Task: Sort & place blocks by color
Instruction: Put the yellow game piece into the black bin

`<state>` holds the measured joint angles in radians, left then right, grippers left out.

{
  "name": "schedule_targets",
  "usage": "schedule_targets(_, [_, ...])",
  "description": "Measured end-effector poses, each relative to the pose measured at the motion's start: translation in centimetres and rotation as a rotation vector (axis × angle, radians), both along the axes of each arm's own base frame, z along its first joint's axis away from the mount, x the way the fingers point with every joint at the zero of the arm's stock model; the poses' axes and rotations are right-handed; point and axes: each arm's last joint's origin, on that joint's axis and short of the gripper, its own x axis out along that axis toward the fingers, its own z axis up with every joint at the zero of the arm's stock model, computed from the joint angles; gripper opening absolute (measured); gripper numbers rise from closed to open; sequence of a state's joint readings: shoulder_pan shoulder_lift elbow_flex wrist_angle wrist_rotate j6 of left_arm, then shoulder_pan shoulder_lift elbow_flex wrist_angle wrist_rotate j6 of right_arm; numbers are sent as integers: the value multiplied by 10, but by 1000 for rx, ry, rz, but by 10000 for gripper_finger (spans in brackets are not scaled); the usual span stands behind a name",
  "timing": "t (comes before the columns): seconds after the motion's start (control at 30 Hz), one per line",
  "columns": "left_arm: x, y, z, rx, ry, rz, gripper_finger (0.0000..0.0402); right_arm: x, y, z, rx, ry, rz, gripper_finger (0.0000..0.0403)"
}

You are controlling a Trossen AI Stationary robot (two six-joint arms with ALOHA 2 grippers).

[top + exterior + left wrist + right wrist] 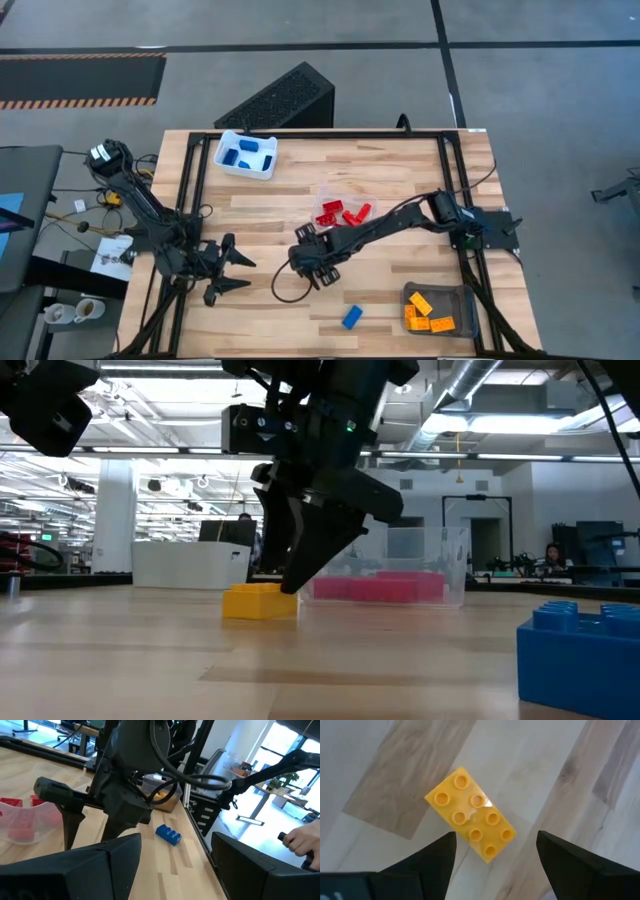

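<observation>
Hovering spread-fingered and empty over mid-table, the right gripper [495, 852] looks straight down on the yellow brick [470, 821], whose long axis runs skew to the finger gap; the left gripper [232, 272], also released, waits farther off.

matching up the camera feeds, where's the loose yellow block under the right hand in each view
High view: hidden beneath the right hand, mid-table.
Low view: yellow block on the wood, left of centre, at the tips of the hand's fingers.
Left wrist view: not visible.
Right wrist view: centre, studs up, ahead of the open fingers.
Shared landmark: the loose blue block, seen in the high, low and left wrist views.
</observation>
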<state>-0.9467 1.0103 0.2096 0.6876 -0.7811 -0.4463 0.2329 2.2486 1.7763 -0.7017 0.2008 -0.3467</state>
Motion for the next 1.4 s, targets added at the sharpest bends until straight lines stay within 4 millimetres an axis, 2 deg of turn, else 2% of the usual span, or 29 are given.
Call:
schedule_targets(0.33, [3, -5, -1, -16, -29, 3, 228, 4, 2, 2, 48, -38, 11, 302])
schedule_targets(0.7, [4, -7, 2, -26, -54, -55, 228, 7, 12, -33, 79, 28, 4, 301])
schedule_targets(0.87, [4, -7, 2, -24, -55, -55, 228, 5, 13, -26, 97, 18, -49, 298])
schedule_targets(1.03, [4, -7, 2, -22, -56, -54, 228, 2, 15, -23, 106, 26, -62, 245])
schedule_targets(1.13, [4, -7, 2, -35, -57, -54, 228, 0, 18, -19, 127, 61, -118, 183])
schedule_targets(1.23, [4, -7, 7, -131, -72, -51, 228, -4, 25, -10, 166, 115, -200, 115])
schedule_targets(1.4, [6, -11, 16, -144, -103, -61, 228, -18, 42, 23, 180, 255, -291, 107])
